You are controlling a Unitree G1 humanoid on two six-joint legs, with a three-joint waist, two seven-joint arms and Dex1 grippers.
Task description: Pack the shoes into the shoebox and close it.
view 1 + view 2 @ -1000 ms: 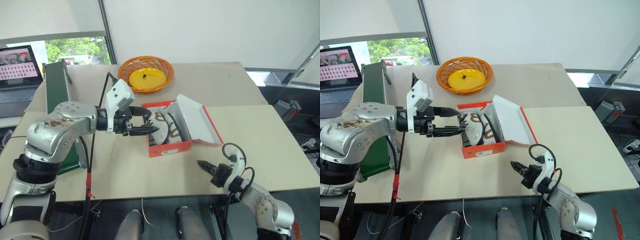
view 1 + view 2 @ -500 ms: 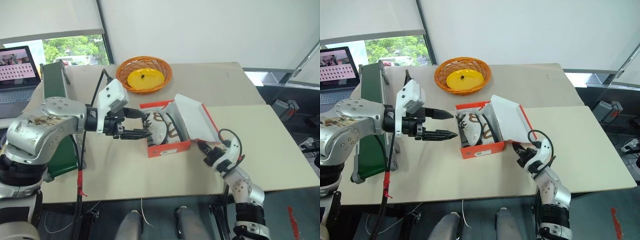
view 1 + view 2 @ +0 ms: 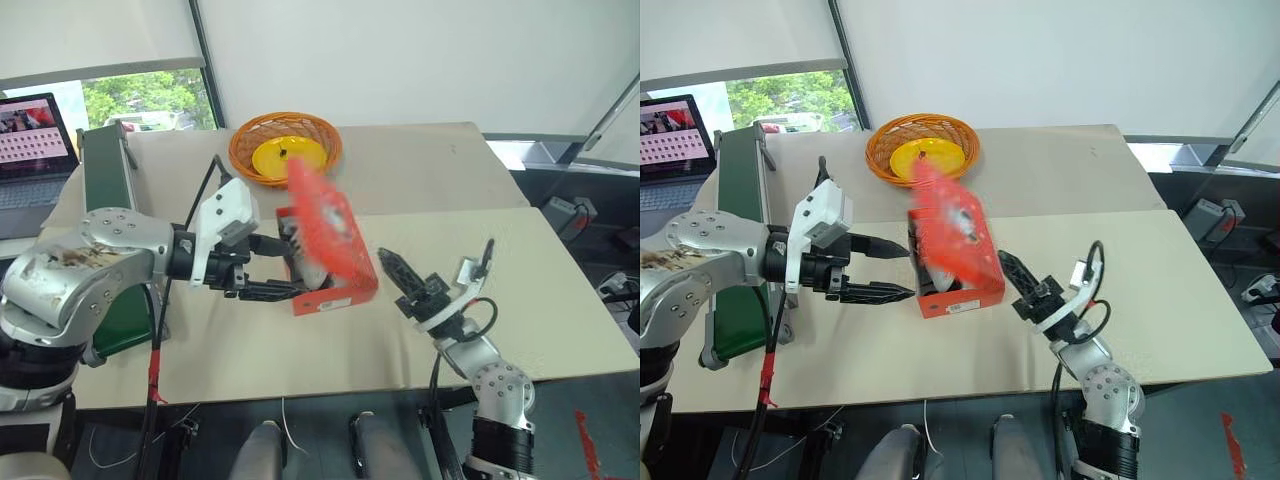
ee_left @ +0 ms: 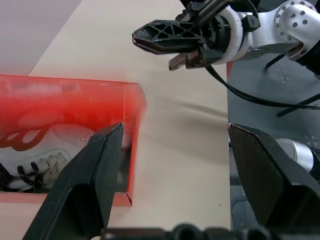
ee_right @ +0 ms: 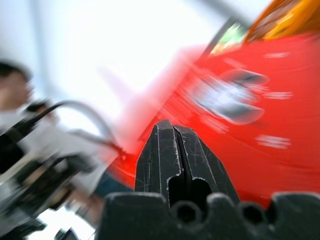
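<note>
The red shoebox (image 3: 340, 295) sits mid-table, its lid (image 3: 322, 225) blurred and tilted steeply over the opening. Whitish-grey shoes (image 4: 35, 167) with black laces lie inside, mostly hidden by the lid. My left gripper (image 3: 905, 271) is open just left of the box, its fingers (image 4: 95, 170) level with the box's side and holding nothing. My right gripper (image 3: 388, 262) is shut and empty, angled upward just right of the box. The left wrist view shows this right gripper (image 4: 160, 40) beyond the box, and the right wrist view shows its shut fingertips (image 5: 172, 137) against the red lid (image 5: 250, 130).
An orange wicker basket (image 3: 285, 135) with a yellow plate stands behind the box. A green conveyor belt (image 3: 108, 190) and a laptop (image 3: 35, 140) are at the far left. The table's front edge (image 3: 300, 395) runs below both grippers.
My right gripper rose from near the table's front edge and swept left to the box. The lid went from lying open on the right to tilting over the box. My left gripper drew back slightly.
</note>
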